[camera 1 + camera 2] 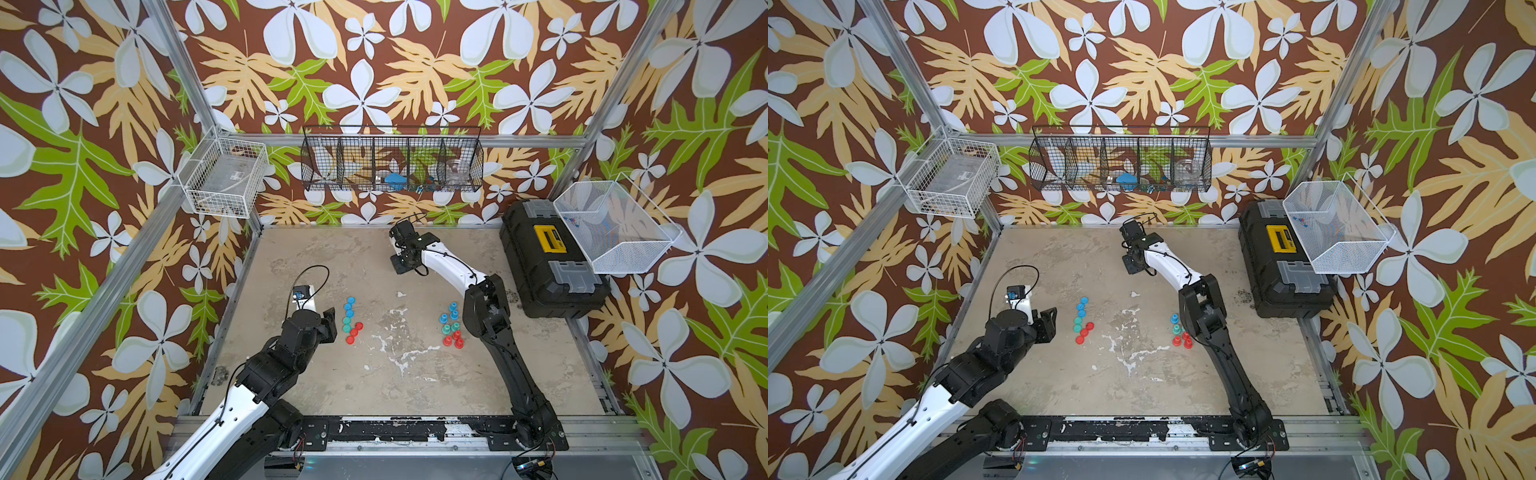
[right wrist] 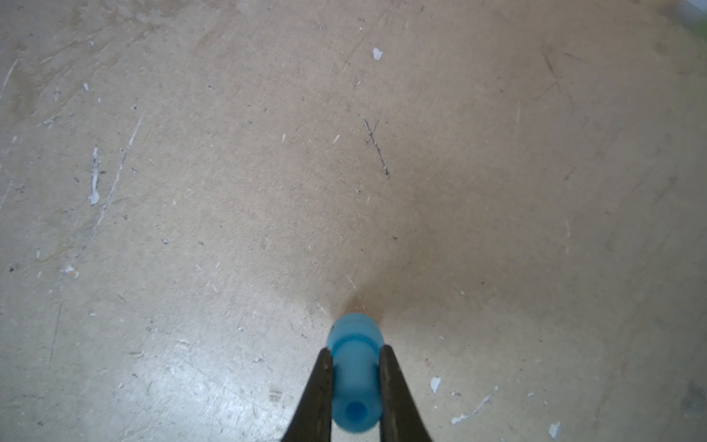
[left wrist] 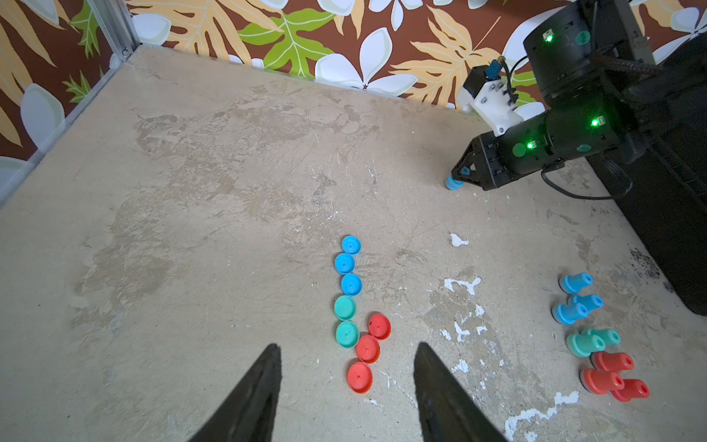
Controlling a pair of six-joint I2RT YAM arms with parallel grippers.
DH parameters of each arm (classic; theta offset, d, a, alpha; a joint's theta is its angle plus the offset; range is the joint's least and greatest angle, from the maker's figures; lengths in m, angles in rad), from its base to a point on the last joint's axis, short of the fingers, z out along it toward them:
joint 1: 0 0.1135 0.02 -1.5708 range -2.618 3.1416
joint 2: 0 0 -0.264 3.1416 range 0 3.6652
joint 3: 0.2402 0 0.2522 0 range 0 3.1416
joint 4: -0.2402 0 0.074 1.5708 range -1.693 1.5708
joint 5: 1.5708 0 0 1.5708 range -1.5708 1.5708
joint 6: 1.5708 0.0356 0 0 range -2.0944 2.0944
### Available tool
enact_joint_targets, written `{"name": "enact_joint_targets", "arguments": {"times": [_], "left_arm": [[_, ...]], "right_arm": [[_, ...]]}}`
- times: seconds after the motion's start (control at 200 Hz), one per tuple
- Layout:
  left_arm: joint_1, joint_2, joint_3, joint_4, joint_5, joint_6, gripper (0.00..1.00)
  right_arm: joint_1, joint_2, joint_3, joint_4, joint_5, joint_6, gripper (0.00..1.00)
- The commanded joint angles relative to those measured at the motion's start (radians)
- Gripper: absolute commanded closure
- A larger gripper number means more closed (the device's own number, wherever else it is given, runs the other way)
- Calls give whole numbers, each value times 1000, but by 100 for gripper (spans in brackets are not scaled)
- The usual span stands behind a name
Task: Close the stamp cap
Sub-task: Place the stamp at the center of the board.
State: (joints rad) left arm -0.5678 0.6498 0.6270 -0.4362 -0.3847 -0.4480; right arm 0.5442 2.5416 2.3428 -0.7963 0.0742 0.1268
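Caps of round blue, teal and red plastic (image 1: 349,312) are lying just beside the left gripper (image 1: 331,320) in both top views, well apart from the right gripper (image 1: 401,266). Left wrist view: its jaws are standing half open, empty. Right wrist view: jaws are pinching the blue plastic stamp (image 2: 355,367) lengthwise, wide end meeting the table (image 2: 229,153).

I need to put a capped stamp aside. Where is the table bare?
Bare: the strip between the caps and the stamps, and the far-left corner beyond the caps. Crowded: by the stamps, right arm and toolbox.
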Motion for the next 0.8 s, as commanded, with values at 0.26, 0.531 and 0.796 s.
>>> {"name": "enact_joint_targets", "arguments": {"times": [0.26, 0.531, 0.796], "left_arm": [[2, -2, 0, 8, -4, -4, 42], [2, 1, 0, 8, -5, -4, 42], [2, -1, 0, 8, -6, -3, 42]], "right_arm": [[1, 3, -10, -11, -24, 12, 91], [2, -4, -17, -12, -21, 13, 84], [2, -8, -17, -20, -17, 13, 69]]}}
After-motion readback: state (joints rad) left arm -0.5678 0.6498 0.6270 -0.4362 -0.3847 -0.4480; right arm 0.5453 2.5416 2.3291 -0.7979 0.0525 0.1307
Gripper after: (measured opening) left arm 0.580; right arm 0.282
